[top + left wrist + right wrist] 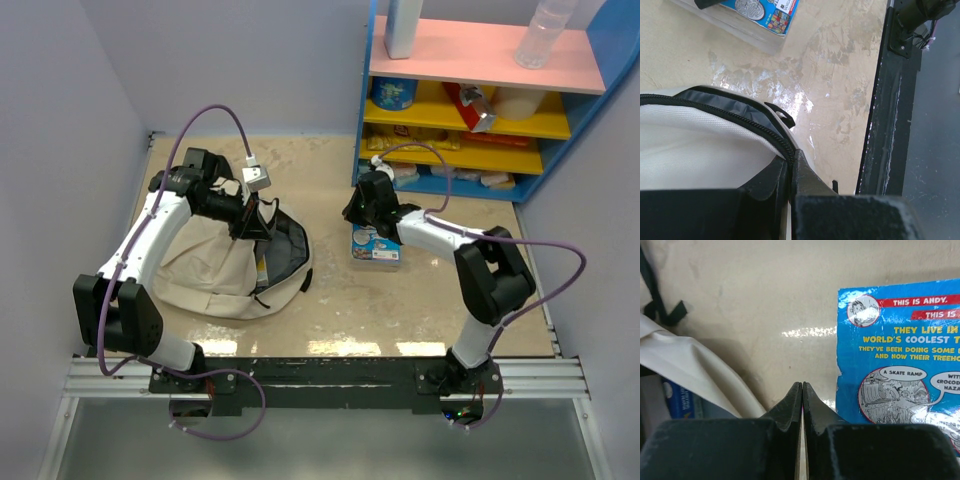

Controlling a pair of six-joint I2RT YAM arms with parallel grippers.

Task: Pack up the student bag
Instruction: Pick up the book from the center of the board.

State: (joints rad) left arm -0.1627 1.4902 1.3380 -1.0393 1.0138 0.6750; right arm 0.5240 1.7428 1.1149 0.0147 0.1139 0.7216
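Note:
The student bag (220,265), beige with black zipper trim, lies on the table's left half with its opening facing right. My left gripper (257,214) is shut on the bag's zipper edge at the top of the opening; in the left wrist view the jaws (790,159) pinch the black zipper of the bag (700,145). A blue picture book (376,245) lies flat right of the bag. My right gripper (357,212) is shut and empty, just above the table left of the book (905,355). The bag's edge (690,365) shows at the left, with something blue (682,400) inside.
A blue shelf unit (480,90) with a pink top and yellow shelves, holding packets and a bottle (545,30), stands at the back right. Walls close in the left and right sides. A black rail (330,370) runs along the near edge.

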